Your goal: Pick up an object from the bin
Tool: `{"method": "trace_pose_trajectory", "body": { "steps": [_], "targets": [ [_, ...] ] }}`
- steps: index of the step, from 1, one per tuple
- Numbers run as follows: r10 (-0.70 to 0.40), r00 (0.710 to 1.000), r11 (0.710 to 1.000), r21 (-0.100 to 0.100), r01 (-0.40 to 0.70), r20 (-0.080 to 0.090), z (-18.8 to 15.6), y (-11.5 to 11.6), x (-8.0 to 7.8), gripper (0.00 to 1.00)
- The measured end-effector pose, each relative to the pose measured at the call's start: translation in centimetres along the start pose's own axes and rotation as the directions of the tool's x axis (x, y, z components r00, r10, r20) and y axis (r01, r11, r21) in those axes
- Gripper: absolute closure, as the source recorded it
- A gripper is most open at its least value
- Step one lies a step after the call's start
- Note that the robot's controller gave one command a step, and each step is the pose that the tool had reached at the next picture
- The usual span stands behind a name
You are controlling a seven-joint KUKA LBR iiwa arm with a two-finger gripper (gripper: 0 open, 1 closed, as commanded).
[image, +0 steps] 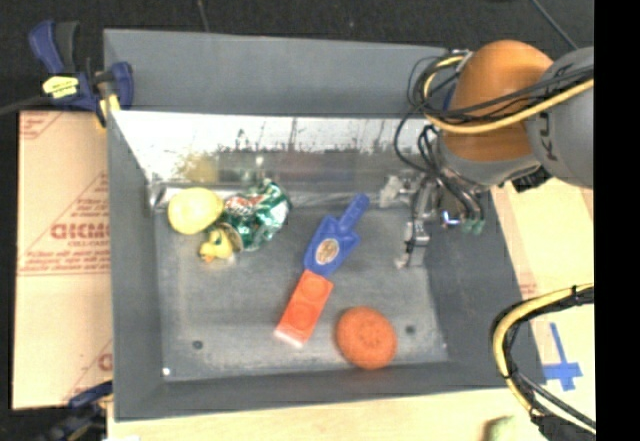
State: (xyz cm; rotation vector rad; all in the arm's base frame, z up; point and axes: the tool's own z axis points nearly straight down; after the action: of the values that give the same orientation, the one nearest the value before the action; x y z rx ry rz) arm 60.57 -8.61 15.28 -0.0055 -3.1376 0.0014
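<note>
Up top and closest to the lens is the rounded orange cover on the robot's wrist, with yellow and black cables looped around it. The arm comes in from the right and bends down over the right part of the grey metal bin. Its gripper points down toward the bin floor, close to the back wall. It hangs over bare grey metal, and whether it is spread or pressed together I cannot tell (the wrist hardware crowds the view there).

Nearest to it is a blue plastic tool-shaped piece, lying slantwise in the middle of the bin. It is near the gripper on the view's left side and apart from it. The piece carries an oval label with a pale rim, and the writing on it is too small to read. Touching the blue piece's lower end lies an orange-red rectangular block, tilted much the same way, its lower end pale. Beside that, toward the front wall, sits a round orange ball with a rough surface.

Over on the left, well apart from the gripper, is a small cluster. There's a yellow lemon-shaped thing and, touching its right side, a crumpled green and white wrapper whose print is unreadable. A little yellow toy-like piece lies just in front of the two. Bare grey floor lies between the gripper and the blue piece.
</note>
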Motion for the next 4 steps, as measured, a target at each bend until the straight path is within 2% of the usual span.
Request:
{"method": "trace_pose_trajectory", "body": {
  "steps": [1,2,3,4],
  "targets": [
    [-0.002,1.000,1.000,0.001,0.002,0.006,-0.5,0.0,-0.1,0.00],
    [-0.370,0.929,0.929,0.008,0.369,0.015,5.9,3.5,-3.9,0.00],
    [-0.453,0.891,0.891,0.005,0.453,0.009,5.3,5.9,-4.1,0.00],
    [-0.545,0.838,0.839,0.005,0.545,0.009,5.2,8.2,-3.2,0.00]
  ]
}}
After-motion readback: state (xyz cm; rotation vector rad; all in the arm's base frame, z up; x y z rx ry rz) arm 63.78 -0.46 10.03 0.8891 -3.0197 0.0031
